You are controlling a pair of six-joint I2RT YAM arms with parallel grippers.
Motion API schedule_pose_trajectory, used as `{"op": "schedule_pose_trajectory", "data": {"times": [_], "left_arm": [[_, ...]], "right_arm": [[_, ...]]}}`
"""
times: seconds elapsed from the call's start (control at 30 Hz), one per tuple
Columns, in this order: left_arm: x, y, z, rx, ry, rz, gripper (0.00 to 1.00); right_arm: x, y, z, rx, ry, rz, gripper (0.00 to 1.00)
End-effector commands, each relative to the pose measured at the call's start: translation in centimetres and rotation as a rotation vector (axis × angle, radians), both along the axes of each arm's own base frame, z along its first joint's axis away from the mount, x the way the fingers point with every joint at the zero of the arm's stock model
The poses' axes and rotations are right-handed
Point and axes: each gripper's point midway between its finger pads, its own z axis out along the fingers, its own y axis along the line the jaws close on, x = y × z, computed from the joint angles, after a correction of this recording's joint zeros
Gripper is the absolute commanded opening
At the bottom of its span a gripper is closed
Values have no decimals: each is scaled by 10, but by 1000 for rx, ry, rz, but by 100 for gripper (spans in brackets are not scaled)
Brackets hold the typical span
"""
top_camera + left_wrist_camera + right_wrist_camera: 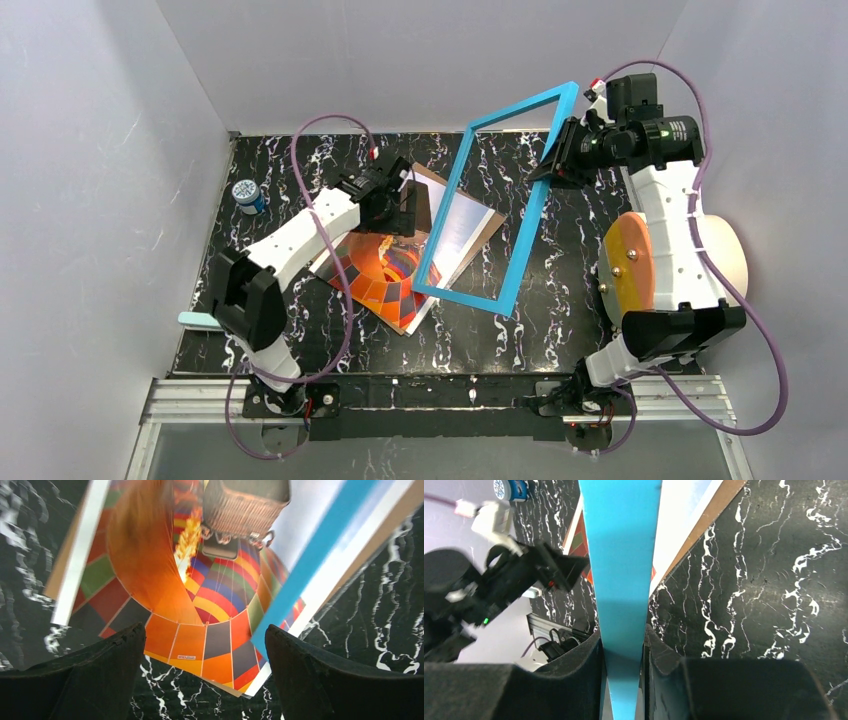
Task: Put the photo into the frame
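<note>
The frame (534,215), bright blue, stands tilted on edge over the middle of the black marbled tabletop (560,300), one short side low near the centre and the opposite short side raised toward the far right corner. The right end effector (560,160) pinches its long right-hand rail near the upper end; in the right wrist view the blue rail (621,580) runs straight up between the two dark fingers (574,665), which press on it from either side. Whether the low side of the frame touches the tabletop cannot be told. The photo (375,280), an orange-red balloon print, lies flat left of the tabletop's centre, on a brown backing board (436,180) whose corner sticks out toward the far edge. The frame's low corner overlaps the photo's right side as seen from above. The left end effector (400,205) hangs over the far part of the photo with its jaws spread wide and nothing between them; its wrist view shows the balloon and basket (210,610) below, with the blue rail (320,555) crossing on the right. A small blue and white bottle (247,194) stands by the far left corner. A pale teal strip (197,320) lies at the left edge near the front.
</note>
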Motion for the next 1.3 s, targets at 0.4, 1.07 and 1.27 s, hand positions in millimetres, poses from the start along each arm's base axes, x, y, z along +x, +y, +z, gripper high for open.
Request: {"op": "schedule_pose_trajectory", "data": {"times": [0.4,1.07,1.27], "left_arm": [[28,9,-122,-196,289,56,62],[28,179,-189,23,428,404,59],[72,124,-115,-235,280,295,65]], "right_arm": [[-22,-5,33,43,-18,39,3],[-10,-4,-8,48,133,45,4],[2,-5,-19,34,174,9,4]]}}
